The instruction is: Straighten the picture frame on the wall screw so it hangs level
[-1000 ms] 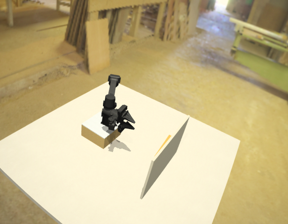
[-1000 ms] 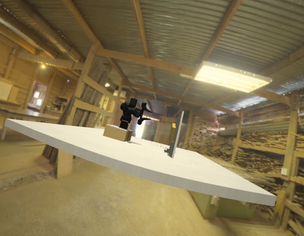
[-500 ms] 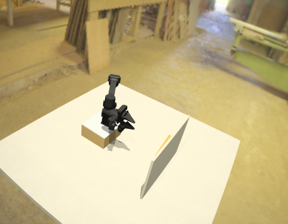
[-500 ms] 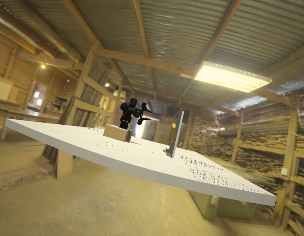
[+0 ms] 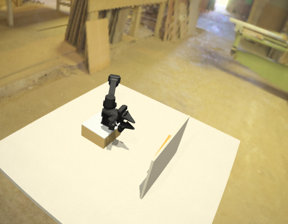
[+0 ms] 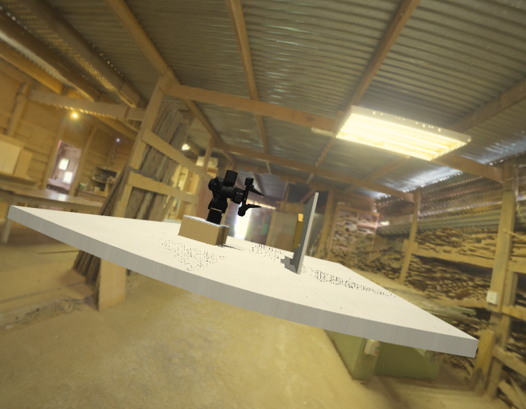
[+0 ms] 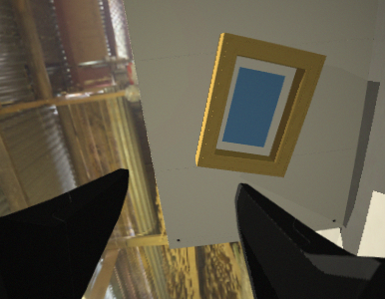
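The picture frame (image 7: 219, 100) (image 5: 163, 145) (image 6: 297, 235) has a gold-brown border around a white mat and a blue picture. It hangs on the upright grey wall panel (image 7: 173, 125) (image 5: 165, 156) (image 6: 309, 224). The wrist view is turned on its side, with the wall's top edge at its left. There the frame is plainly tilted against the wall: its end nearer the fingers, the left side as one faces the wall, is higher. The screw and the notched strip are hidden. My gripper (image 7: 183, 184) (image 5: 134, 126) (image 6: 261, 200) is open and empty, back from the wall and not touching the frame.
The arm stands on a wood-sided block (image 5: 92, 136) (image 6: 199, 230) with a white top. Block and wall panel stand on the white tabletop (image 5: 66, 173) (image 6: 122, 228). A wide gap separates the fingertips from the wall. A dark shadow (image 7: 361, 149) lies beside the frame.
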